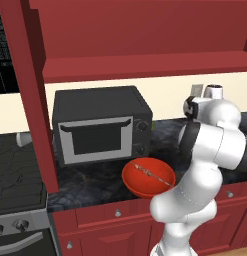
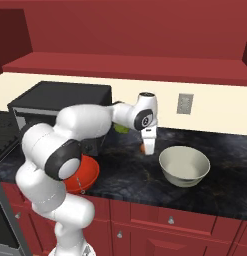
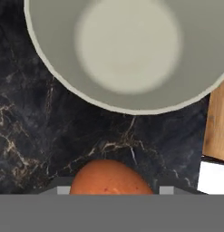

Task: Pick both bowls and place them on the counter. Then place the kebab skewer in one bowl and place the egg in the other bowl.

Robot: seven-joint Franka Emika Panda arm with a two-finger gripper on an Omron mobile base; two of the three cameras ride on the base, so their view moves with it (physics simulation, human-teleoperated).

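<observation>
On the counter (image 2: 130,175) we see our gripper (image 2: 149,146) pointing down near the back edge, over the egg (image 3: 109,177), which sits between the fingertips at the bottom of the hand view; whether the jaws are pinching it or merely spread around it we cannot tell. Just beside it, toward the counter's right end, stands the cream-grey bowl (image 2: 184,165), empty and upright. Near the front edge, in front of the microwave (image 1: 100,125), the red bowl (image 1: 147,177) holds the kebab skewer (image 1: 150,173) lying across its inside.

Red cabinets (image 1: 135,30); cream wall (image 2: 215,107); black microwave (image 1: 100,125).
</observation>
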